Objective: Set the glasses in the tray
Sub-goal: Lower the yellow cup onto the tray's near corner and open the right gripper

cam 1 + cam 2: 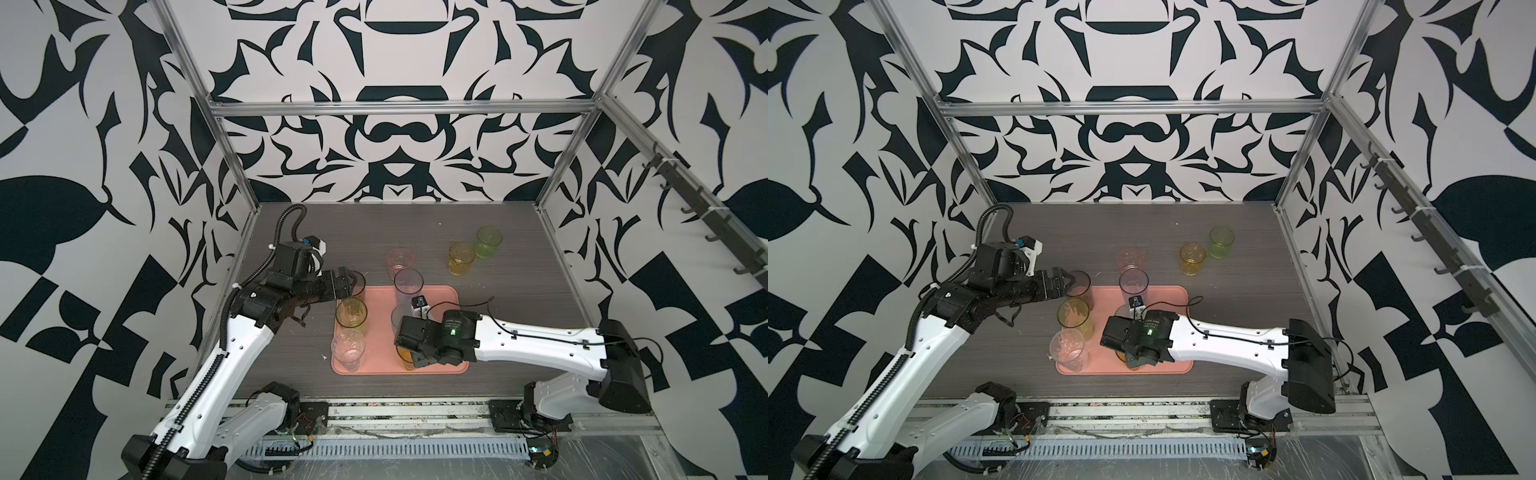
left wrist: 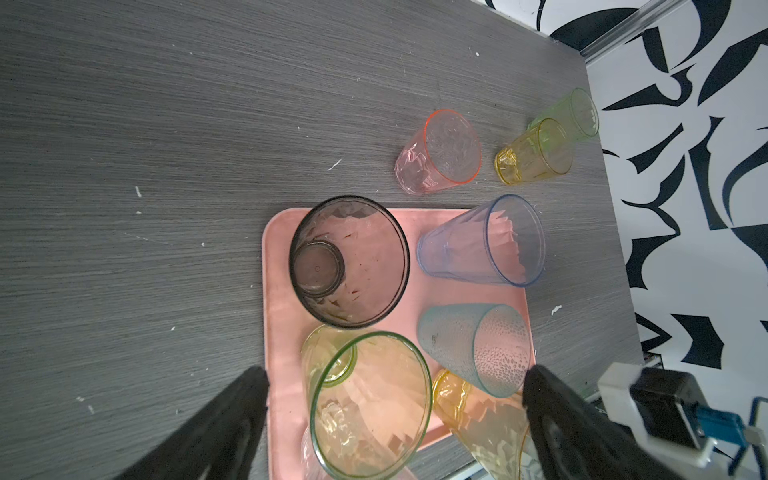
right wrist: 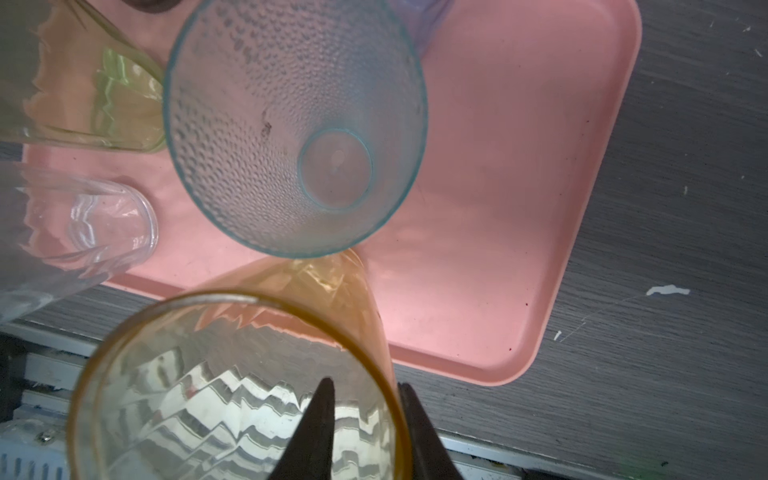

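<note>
While the right arm stretches low from its base at the front right, leftward over the near edge of the tray (image 1: 446, 293), its wrist bends down so that the right gripper (image 3: 365, 384) points at the table (image 1: 519, 257). The gripper is hidden beneath the wrist in both top views. Seen from the right wrist, its jaws stand a little apart astride the rim of the tall amber glass (image 3: 232, 386). One finger is inside, clear of the wall, and one is outside against it, so nothing is clamped. That glass stands upright in the tray by its front rim, just beside the teal glass (image 3: 291, 104).

The left arm rises from the front left, folds at the elbow and reaches nearly level toward the tray's far left corner. The left gripper (image 1: 355, 283) hangs there with jaws spread wide and empty, by the rim of the smoky grey glass (image 2: 349, 266); I cannot tell whether it touches the glass.

Also in the tray stand the tall green glass (image 1: 351, 312), the clear glass (image 1: 348, 348) and the blue glass (image 1: 409, 281). Beyond the tray, on the table, the pink glass (image 1: 400, 258) stands near the far rim. Further right, the short yellow glass (image 1: 461, 254) and the short green glass (image 1: 489, 240) stand close together.
</note>
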### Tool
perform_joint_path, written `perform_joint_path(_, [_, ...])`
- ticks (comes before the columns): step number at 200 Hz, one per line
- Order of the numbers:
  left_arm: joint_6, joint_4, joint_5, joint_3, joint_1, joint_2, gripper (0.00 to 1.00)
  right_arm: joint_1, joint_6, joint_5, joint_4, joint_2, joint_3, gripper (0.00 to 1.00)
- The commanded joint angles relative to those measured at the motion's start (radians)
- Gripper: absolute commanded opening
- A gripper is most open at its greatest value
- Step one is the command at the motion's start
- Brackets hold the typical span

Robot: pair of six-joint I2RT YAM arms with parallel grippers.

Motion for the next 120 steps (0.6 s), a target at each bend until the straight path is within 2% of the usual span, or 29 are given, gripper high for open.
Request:
perform_joint_path(1, [0.006,-0.031,-0.012,-0.008,-0.003,-0.018,0.99,0.005,0.003,0.017,-0.01,-0.018,0.038,0.31])
perform_joint_path(56, [0.005,-0.033,-0.016,-0.005,-0.003,-0.025,0.99,0.006,0.0,0.018,0.032,-0.016,0.024,0.35])
perform_joint_path(92, [0.003,-0.034,-0.016,-0.005,-0.003,-0.024,0.99,0.005,-0.002,0.012,0.056,-0.005,0.018,0.29])
perform_joint_path(120, [0.002,-0.034,-0.015,-0.004,-0.002,-0.026,0.99,0.006,-0.007,0.024,0.039,-0.01,0.027,0.3])
